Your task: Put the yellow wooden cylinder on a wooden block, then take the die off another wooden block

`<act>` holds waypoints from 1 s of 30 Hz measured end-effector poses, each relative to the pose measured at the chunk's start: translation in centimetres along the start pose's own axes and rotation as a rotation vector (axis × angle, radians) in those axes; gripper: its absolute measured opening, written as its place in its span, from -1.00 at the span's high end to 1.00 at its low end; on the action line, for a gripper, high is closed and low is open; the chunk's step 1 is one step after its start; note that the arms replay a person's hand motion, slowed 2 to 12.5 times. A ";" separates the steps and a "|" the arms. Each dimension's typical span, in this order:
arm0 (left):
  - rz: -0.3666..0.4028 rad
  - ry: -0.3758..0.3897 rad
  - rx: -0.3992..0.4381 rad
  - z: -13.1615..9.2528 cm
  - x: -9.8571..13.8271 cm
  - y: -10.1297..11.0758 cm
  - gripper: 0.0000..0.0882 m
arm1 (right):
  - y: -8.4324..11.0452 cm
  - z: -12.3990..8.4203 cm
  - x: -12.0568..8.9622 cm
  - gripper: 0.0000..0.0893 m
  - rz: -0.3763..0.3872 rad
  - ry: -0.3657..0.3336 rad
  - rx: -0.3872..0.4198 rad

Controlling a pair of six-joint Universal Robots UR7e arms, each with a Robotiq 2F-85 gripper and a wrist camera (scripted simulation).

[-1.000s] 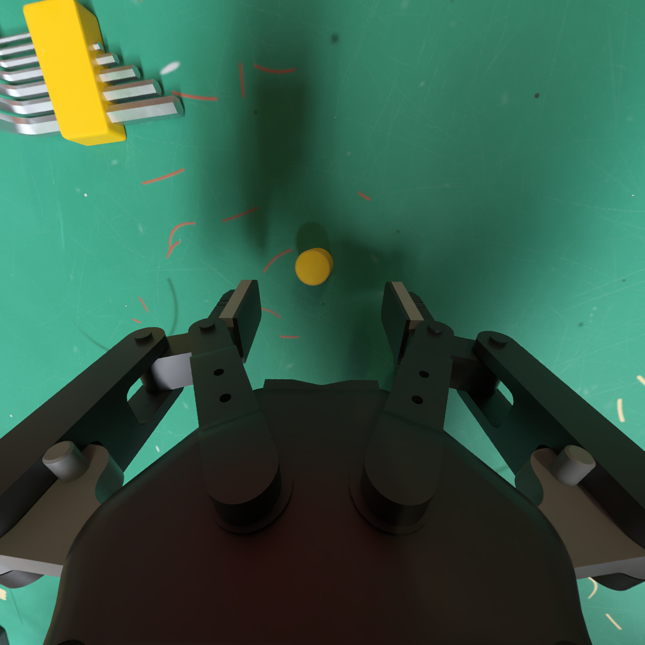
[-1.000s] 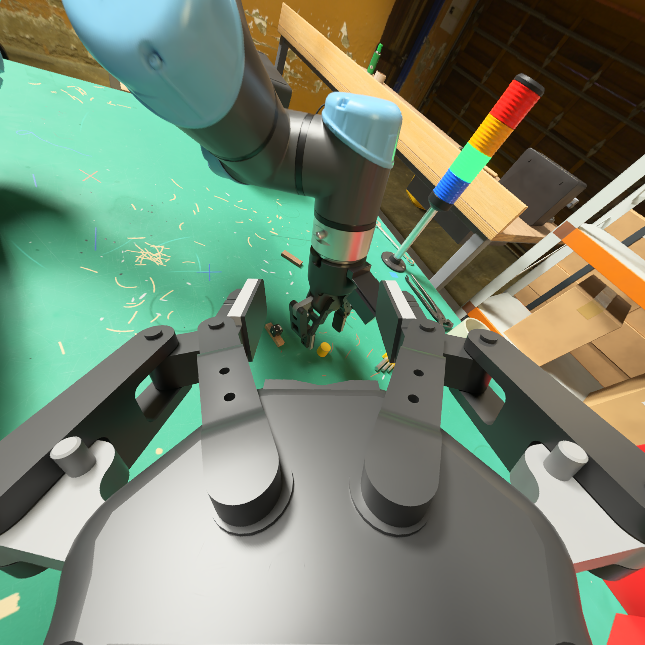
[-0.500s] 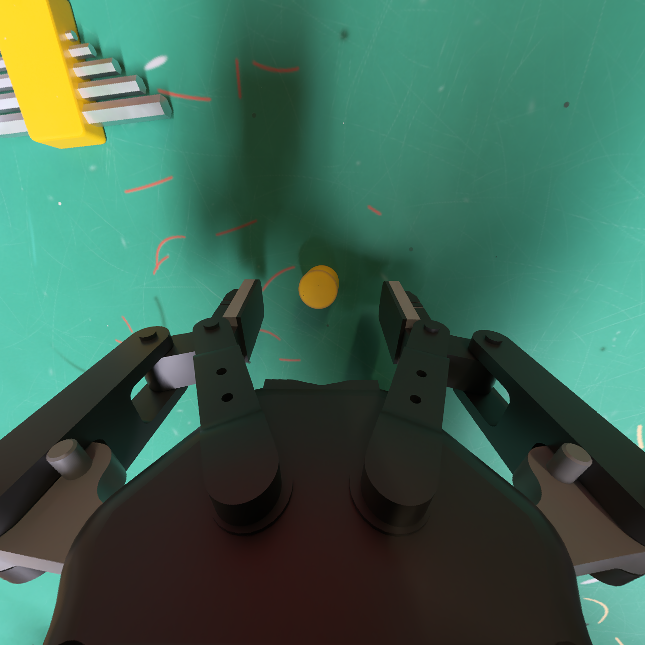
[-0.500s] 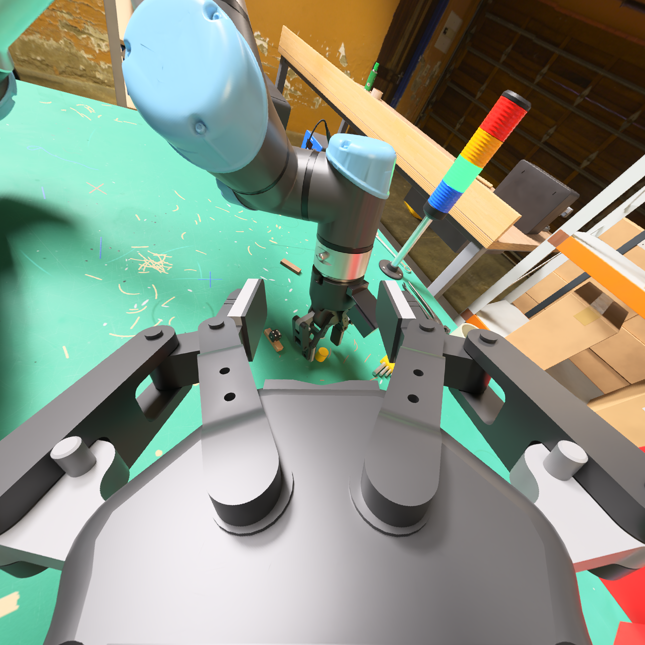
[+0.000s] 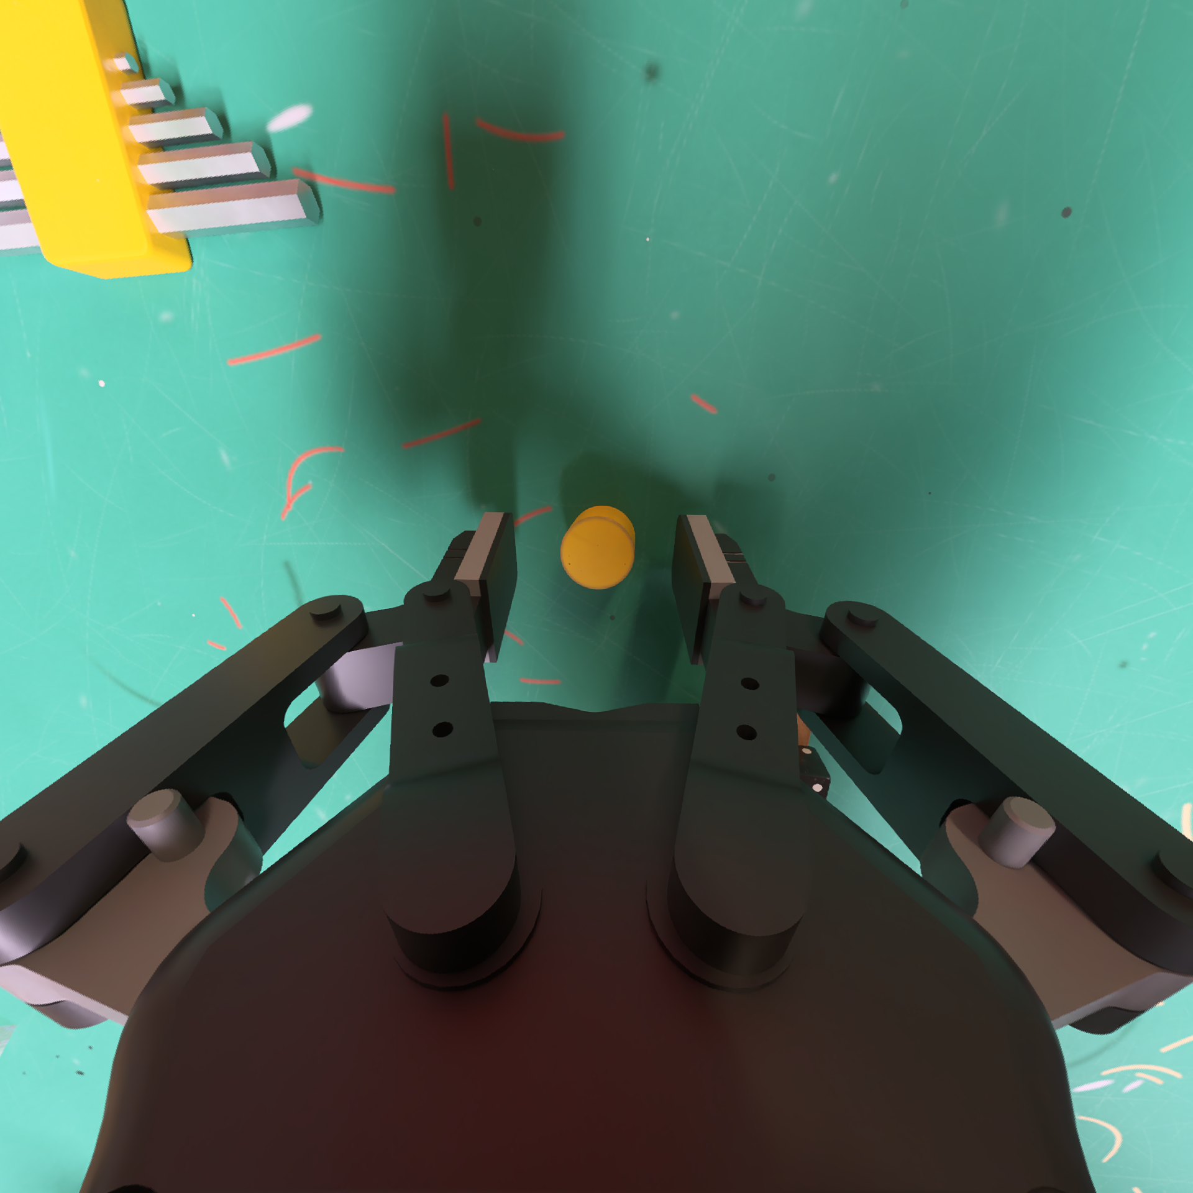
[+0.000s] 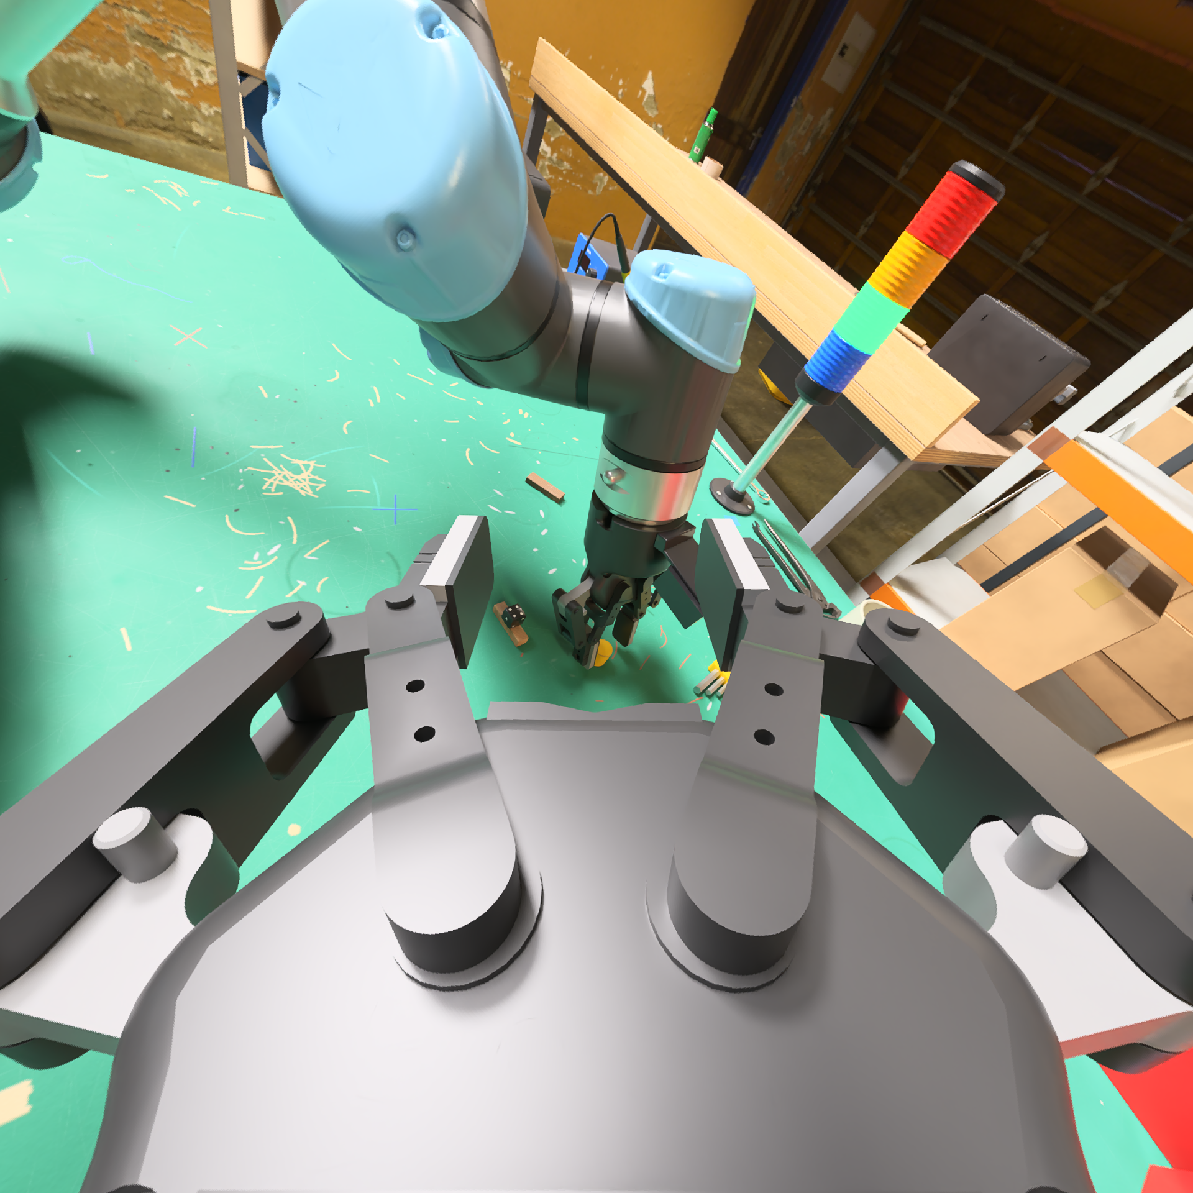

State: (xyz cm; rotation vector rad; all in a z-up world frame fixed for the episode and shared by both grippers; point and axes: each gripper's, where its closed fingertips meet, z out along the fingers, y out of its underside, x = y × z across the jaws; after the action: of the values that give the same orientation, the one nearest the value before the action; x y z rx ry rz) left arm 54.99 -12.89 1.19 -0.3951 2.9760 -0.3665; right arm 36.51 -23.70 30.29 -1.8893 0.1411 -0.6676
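Wood makes the small yellow wooden cylinder likely light, rigid and smooth; it stands upright on the green bench between the left gripper's released jaws, best pinched across its curved sides. Right gripper hangs released, empty.

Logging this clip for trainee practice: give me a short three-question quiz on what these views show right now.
1. True or false: the left tool is shut on the yellow cylinder.
2. What does the die rest on?
3. The right tool is: A) holding the die, B) open and empty, C) out of view.

Key: 1. False, it is open, a finger on either side. 2. A wooden block. 3. B.
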 end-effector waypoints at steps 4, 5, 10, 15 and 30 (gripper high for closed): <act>0.003 0.005 -0.002 0.0 0.1 0.0 0.13 | 0.1 0.2 -0.2 -0.27 -0.006 -0.008 -0.007; 0.004 0.007 -0.002 0.0 0.1 0.0 0.17 | 0.2 0.3 -0.2 -0.27 -0.008 -0.010 -0.008; 0.011 0.008 0.002 0.1 0.1 -0.1 0.52 | 0.3 0.5 -0.4 -0.27 -0.016 -0.017 -0.015; 0.010 0.000 0.008 0.1 -0.1 -0.2 0.54 | 0.4 0.7 -0.6 -0.27 -0.024 -0.024 -0.020; -0.020 -0.020 0.033 -1.0 -0.5 -0.7 0.53 | 0.3 1.0 -1.1 -0.28 -0.042 -0.036 -0.018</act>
State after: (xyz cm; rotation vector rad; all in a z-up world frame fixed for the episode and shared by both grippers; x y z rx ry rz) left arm 55.52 -13.20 2.33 -0.4234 2.9450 -0.4103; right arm 36.13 -22.52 29.34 -1.9246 0.0846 -0.6625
